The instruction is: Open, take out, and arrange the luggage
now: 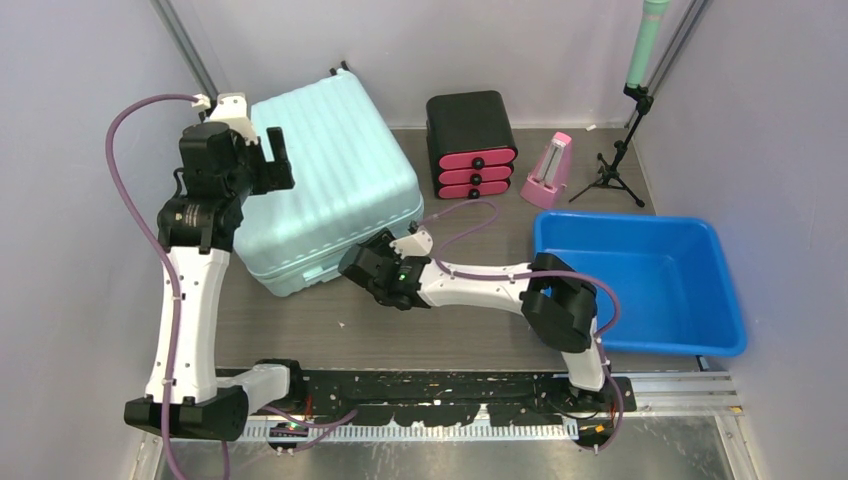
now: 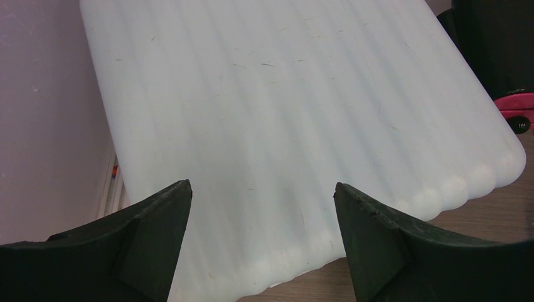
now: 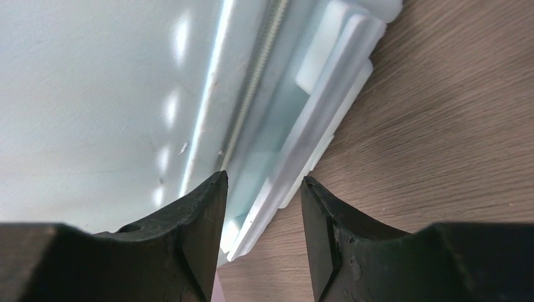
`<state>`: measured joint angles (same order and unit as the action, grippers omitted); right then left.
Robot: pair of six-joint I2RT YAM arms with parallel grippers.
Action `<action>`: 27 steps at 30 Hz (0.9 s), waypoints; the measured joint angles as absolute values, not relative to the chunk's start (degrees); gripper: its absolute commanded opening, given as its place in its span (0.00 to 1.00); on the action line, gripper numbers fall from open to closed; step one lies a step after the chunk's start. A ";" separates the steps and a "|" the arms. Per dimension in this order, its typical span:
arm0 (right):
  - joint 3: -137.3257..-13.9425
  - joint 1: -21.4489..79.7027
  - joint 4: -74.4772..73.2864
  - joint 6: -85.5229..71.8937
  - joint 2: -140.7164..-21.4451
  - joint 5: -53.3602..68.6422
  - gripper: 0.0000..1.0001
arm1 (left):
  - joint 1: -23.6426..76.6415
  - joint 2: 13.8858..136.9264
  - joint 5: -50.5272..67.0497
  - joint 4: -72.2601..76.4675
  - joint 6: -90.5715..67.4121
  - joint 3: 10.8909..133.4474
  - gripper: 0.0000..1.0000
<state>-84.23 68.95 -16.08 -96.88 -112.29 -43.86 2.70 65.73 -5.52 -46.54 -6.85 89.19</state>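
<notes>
Luggage lay flat and closed at the back-left of the table, ribbed shell up, near the left wall. Left gripper hung over its left part, jaws spread wide, gripping nothing; the wrist view showed mostly ribbed shell beyond the fingers. Right gripper sat low at the case's near-right side by the zip seam, jaws parted, nothing clamped. Black drawer box stood just right of the case, blue tub at far right.
</notes>
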 measured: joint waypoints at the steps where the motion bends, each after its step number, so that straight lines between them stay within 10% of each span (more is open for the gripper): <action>1: -85.54 68.95 -18.35 -98.30 -113.08 -44.07 0.52 | 2.70 65.76 -5.54 -46.57 -6.81 89.06 0.87; 22: -99.96 68.03 -32.34 -107.59 -125.58 -43.46 0.46 | 2.70 65.76 -7.07 -46.59 -5.76 88.90 0.88; 27: -102.63 68.01 -34.02 -107.28 -126.80 -42.81 0.04 | 2.70 65.76 -7.09 -46.59 -5.72 88.90 0.88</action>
<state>-102.63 68.01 -34.02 -107.28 -126.80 -42.81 2.70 65.76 -7.09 -46.59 -5.72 88.90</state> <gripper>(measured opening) 0.351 0.874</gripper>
